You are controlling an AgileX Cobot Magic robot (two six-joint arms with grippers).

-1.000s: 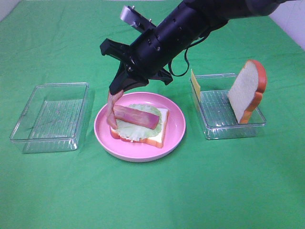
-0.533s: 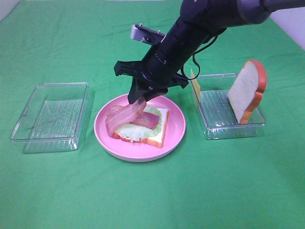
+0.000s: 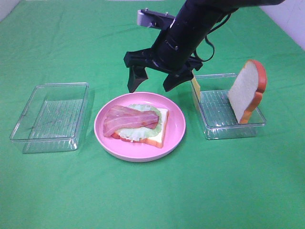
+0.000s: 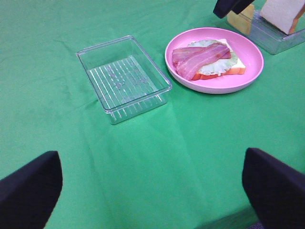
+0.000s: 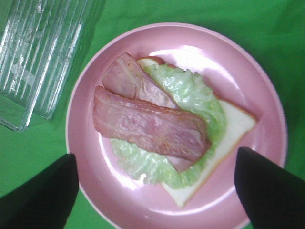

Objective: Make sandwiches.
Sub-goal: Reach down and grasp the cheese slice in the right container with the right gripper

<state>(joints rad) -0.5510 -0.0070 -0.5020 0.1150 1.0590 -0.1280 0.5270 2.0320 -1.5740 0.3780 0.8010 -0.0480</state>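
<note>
Right gripper (image 3: 151,86): jaws now spread and empty, hanging above the far rim of the pink plate (image 3: 177,130). A second ago it pinched a dangling bacon strip.
That bacon (image 3: 129,119) now lies flat on the sandwich (image 3: 151,136), at the plate's middle, crossing the first strip over the lettuce (image 3: 143,131).
Judgement: bacon layer done; cheese (image 3: 195,86) and top bread slice (image 3: 245,93), in the tray beside the plate, are yet to go on.
Long axis of the bacon runs across the plate, one end at the rim nearest the empty tray (image 3: 50,117).
Left gripper (image 4: 152,195): fingers wide, empty, well apart from the plate.
</note>
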